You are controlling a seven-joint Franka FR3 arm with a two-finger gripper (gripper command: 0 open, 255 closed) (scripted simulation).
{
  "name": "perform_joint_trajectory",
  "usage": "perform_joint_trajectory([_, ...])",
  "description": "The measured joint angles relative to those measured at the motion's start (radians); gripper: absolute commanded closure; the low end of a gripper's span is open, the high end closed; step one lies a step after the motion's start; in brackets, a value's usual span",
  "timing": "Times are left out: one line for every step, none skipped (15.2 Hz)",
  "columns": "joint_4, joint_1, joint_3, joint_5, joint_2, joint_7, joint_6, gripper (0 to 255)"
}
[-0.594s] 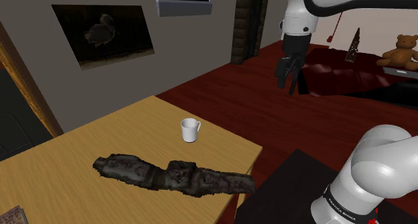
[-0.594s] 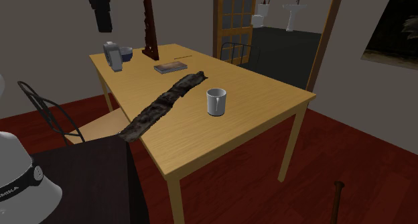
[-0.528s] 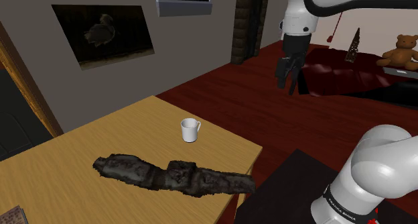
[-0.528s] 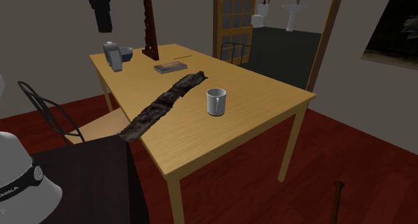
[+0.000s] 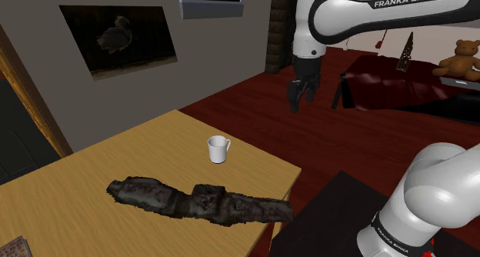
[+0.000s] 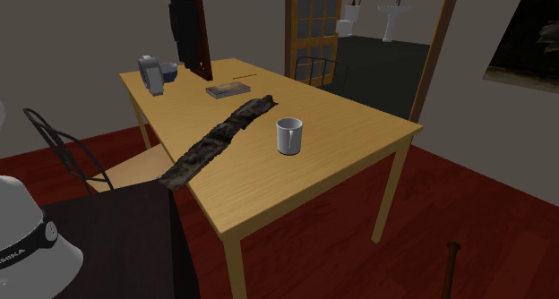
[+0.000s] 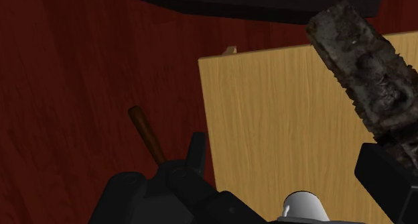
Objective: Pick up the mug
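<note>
while gripper (image 5: 296,103) hangs well apart from mug (image 5: 218,149) | fingers spread, empty | mug upright on table (image 5: 146,144)

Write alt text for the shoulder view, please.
A white mug stands on a wooden table, near a long dark furry strip. The black gripper hangs open in the air, up and right of the mug, not touching it.
</note>
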Motion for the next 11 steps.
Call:
perform_joint_trajectory([0.009,0.003,0.010,0.002,0.038,0.010,0.029,0])
perform_joint_trajectory([0.013,0.005,0.018,0.004,0.067,0.018,0.054,0])
perform_joint_trajectory([0.020,0.008,0.027,0.005,0.098,0.028,0.079,0])
perform_joint_trajectory([0.032,0.011,0.036,0.006,0.135,0.038,0.104,0])
perform_joint_trajectory([0.034,0.012,0.043,0.005,0.165,0.045,0.132,0])
perform_joint_trajectory([0.054,0.015,0.053,0.004,0.205,0.056,0.152,0])
perform_joint_trajectory([0.065,0.018,0.060,0.003,0.235,0.065,0.171,0])
perform_joint_trajectory([0.077,0.017,0.064,-0.002,0.269,0.069,0.192,0])
perform_joint_trajectory([0.087,0.019,0.072,-0.005,0.303,0.078,0.216,0])
perform_joint_trajectory([0.107,0.022,0.079,-0.009,0.340,0.089,0.233,0])
perform_joint_trajectory([0.139,0.024,0.087,-0.016,0.389,0.100,0.251,0])
